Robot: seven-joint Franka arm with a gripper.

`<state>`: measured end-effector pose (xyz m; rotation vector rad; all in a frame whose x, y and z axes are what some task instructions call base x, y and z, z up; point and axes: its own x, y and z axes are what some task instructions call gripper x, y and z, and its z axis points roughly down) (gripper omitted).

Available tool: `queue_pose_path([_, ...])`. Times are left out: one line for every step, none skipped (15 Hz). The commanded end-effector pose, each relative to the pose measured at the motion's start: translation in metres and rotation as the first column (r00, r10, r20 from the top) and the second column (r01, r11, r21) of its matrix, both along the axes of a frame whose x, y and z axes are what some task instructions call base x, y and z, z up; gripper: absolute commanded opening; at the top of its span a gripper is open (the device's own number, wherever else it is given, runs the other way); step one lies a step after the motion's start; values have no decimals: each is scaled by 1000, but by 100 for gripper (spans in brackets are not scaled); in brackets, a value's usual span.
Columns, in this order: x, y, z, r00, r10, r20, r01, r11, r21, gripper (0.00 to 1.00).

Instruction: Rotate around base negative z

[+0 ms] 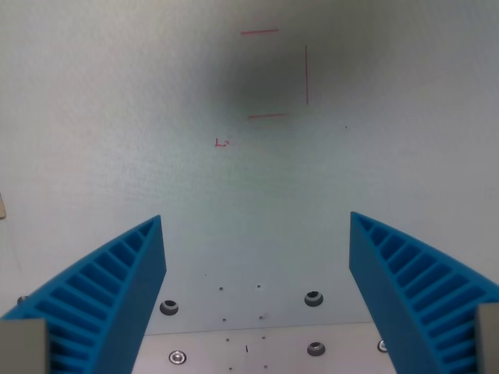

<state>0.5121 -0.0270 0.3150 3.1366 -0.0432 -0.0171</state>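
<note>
Blue ribbed fingers point(117, 288) of the released hand point(257, 226) hang over a pale table point(117, 117) with red lines point(306, 74).

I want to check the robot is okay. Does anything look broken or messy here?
Nothing looks broken or spilled. The gripper is open with nothing between its blue fingers. The table has thin red lines drawn on it, which look like deliberate marks.

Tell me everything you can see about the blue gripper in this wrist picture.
The gripper shows as two blue fingers rising from the bottom corners of the wrist view, one on each side. They look like ribbed, flexible plastic, wedge-shaped and tapering to pointed tips. They stand wide apart with nothing between them, so the gripper is open. Neither finger touches anything visible; pale surface lies beyond.
</note>
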Motion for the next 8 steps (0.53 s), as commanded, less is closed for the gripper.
queue_pose_path([0,0,2,1000,-13,4,13,1000,0,100])
queue_pose_path([0,0,2,1000,-27,4,27,1000,0,100])
queue_pose_path([0,0,2,999,-40,4,40,999,0,100])
queue_pose_path([0,0,2,999,-53,4,53,999,0,100])
queue_pose_path([0,0,2,998,-67,4,67,998,0,100])
queue_pose_path([0,0,2,997,-80,4,80,997,0,100])
queue_pose_path([0,0,2,996,-93,4,93,996,0,100])
queue_pose_path([0,0,2,994,-107,4,107,994,0,100])
